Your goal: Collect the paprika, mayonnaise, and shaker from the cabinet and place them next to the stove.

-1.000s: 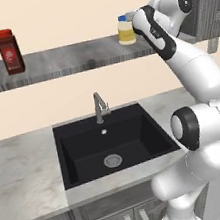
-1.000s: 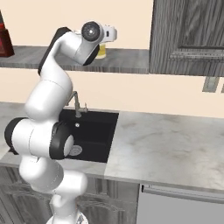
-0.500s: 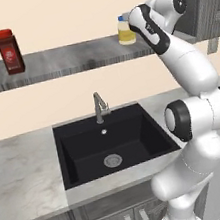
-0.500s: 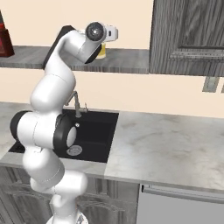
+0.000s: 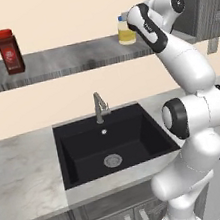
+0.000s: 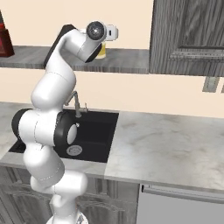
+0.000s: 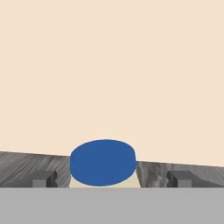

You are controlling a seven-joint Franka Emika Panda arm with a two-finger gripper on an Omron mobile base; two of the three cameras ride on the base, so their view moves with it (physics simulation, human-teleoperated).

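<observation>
The mayonnaise (image 7: 103, 162) stands on the cabinet (image 5: 68, 60) shelf, at the right end, its blue lid centred between the wide-open, empty gripper (image 7: 111, 178) tips. Over the last second the arm has swung in closer to the jar, so a grasp looks imminent. The paprika (image 5: 9, 51) waits toward 9 o'clock along the shelf.

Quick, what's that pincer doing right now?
Pincer: open, holding nothing, its fingertips on either side of the mayonnaise jar.
</observation>
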